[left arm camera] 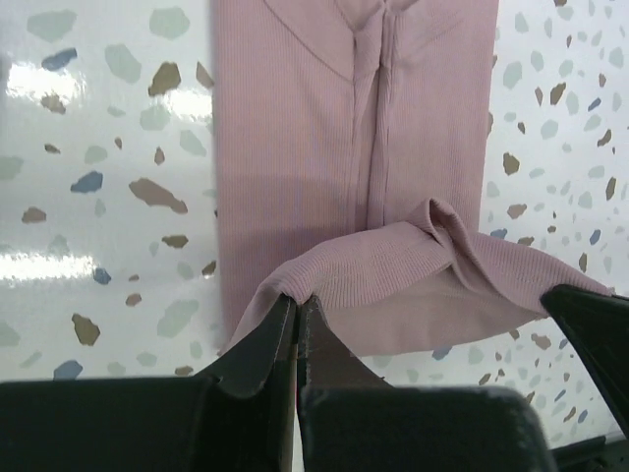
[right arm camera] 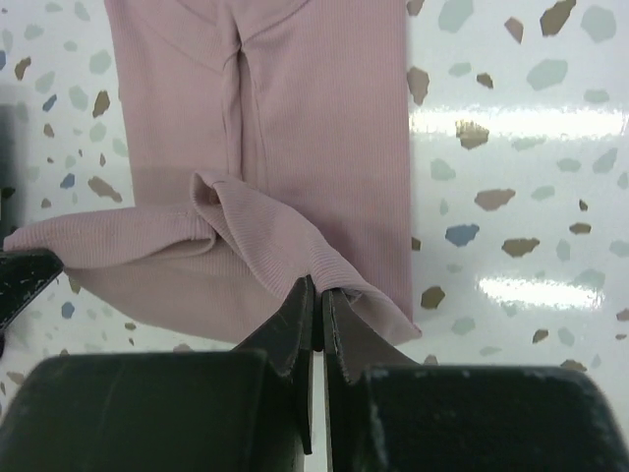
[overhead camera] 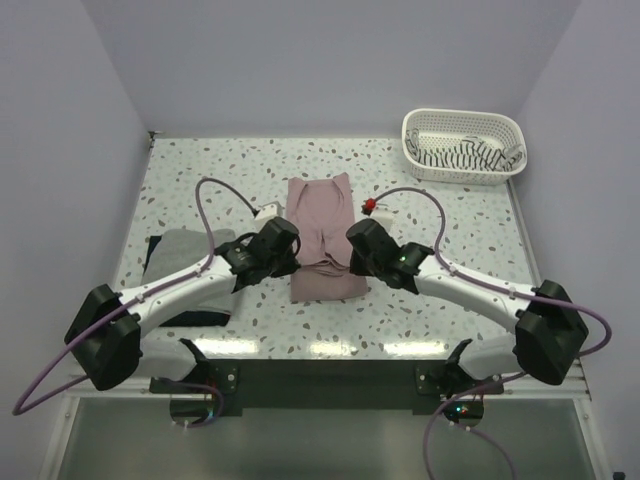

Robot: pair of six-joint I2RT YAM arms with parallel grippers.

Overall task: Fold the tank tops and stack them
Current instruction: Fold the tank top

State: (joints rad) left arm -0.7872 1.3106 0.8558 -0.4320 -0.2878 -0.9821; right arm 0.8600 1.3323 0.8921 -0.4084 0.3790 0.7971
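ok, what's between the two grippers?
The lifted near hem of the dusty pink ribbed tank top, pinched by left gripper and right gripper; both wrist views show it.

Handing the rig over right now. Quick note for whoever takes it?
Left gripper: jaws shut on the pink tank top at its near-left hem corner.
Right gripper: jaws shut on the near-right corner; hem lifted.
Done, it seems: grey top stacked on dark top, table left.
Striped top in the basket, far right.
Left to do: finish the pink fold, stack it, then the striped one.
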